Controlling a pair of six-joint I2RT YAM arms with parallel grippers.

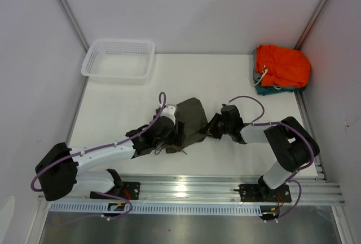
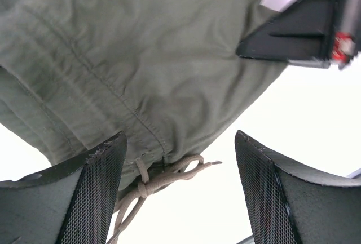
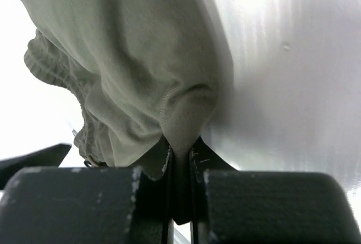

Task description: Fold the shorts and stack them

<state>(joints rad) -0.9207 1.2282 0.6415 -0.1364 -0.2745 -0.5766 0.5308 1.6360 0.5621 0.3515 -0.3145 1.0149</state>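
Observation:
The olive-green shorts [image 1: 192,121] lie bunched in the middle of the white table, their tan drawstring [image 1: 169,149] trailing toward the near edge. My left gripper [image 1: 172,134] hovers open over the shorts' left side. In the left wrist view its mesh fingers [image 2: 96,199] straddle the waist edge [image 2: 141,58] and the knotted drawstring [image 2: 163,176], touching neither. My right gripper [image 1: 210,127] is shut on the shorts' right edge. The right wrist view shows a fold of cloth [image 3: 180,114] pinched between its closed jaws [image 3: 180,154].
A white mesh basket [image 1: 118,59] stands at the back left. Bright orange shorts [image 1: 282,66] rest on a teal garment [image 1: 265,90] in the back right corner. A metal rail [image 1: 192,185] runs along the near edge.

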